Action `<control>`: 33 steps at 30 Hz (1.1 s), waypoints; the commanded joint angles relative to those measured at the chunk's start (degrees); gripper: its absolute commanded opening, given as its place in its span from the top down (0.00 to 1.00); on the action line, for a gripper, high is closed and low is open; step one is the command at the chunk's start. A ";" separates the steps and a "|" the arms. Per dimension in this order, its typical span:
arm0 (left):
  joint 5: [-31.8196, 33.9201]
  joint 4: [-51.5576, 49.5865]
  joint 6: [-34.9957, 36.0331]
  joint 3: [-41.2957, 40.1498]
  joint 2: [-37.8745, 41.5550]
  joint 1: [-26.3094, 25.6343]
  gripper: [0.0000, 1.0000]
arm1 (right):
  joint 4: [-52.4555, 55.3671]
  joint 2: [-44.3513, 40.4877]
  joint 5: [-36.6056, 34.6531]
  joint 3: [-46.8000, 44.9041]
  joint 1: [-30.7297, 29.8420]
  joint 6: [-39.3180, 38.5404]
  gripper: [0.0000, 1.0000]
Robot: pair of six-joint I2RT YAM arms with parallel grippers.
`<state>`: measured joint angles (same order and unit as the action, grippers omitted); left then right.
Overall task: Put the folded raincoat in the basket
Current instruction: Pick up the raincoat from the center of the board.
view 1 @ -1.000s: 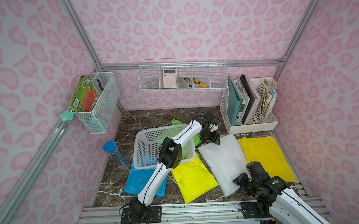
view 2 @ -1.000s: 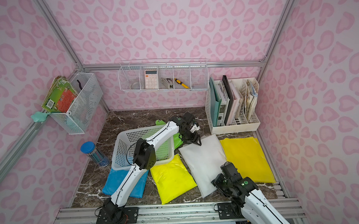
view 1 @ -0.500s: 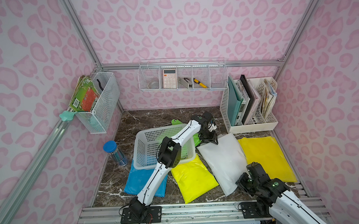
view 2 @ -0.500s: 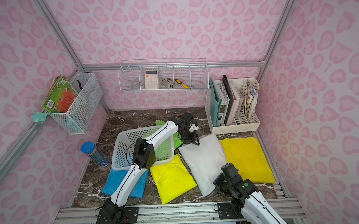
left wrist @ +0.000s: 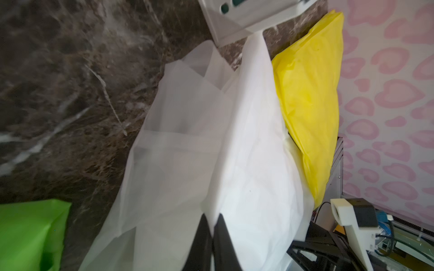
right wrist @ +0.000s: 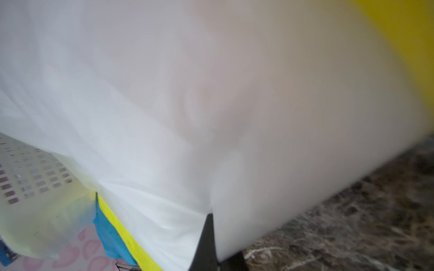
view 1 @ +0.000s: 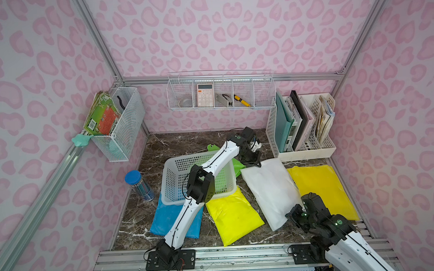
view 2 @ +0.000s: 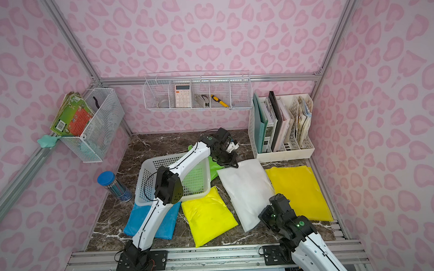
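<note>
One basket (view 1: 172, 184), five folded raincoats (view 1: 232, 215) on the bench (view 1: 186, 144), left fingers (left wrist: 202, 244) and right fingers (right wrist: 206, 241) clamping the white raincoat (view 1: 267, 186)

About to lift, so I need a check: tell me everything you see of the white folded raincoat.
The white raincoat is a thin, translucent, plastic-looking rectangle, folded in layers, lying slanted on the marble table. The left gripper is shut on the middle of its far short edge, the right gripper on the middle of its near short edge. One long edge overlaps the larger yellow raincoat.
</note>
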<state>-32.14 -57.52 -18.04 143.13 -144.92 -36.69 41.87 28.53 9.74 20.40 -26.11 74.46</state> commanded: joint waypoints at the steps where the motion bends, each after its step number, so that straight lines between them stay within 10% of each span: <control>1: 1.83 -0.51 -0.96 0.30 3.50 0.28 1.00 | -0.45 0.46 -2.27 4.40 0.09 -0.73 1.00; 15: 1.04 -4.20 -2.39 -1.05 6.24 2.16 1.00 | 3.73 6.24 -2.45 21.17 0.14 -6.71 1.00; 18: -0.77 -3.18 -3.23 -2.79 3.24 1.90 0.79 | 4.91 4.76 -1.79 17.64 0.15 -6.91 1.00; 24: 2.18 -3.65 -1.85 -4.78 0.18 0.71 0.47 | 7.02 0.13 -4.96 8.97 0.10 -6.61 0.62; 33: 4.16 -3.43 -0.77 -5.20 -0.10 0.42 0.45 | 4.04 -3.63 -7.11 -1.59 2.77 -4.96 0.39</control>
<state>-28.88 -60.53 -20.23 138.06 -144.88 -36.32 47.68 25.15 4.19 20.32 -24.27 68.77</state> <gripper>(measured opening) 0.548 0.602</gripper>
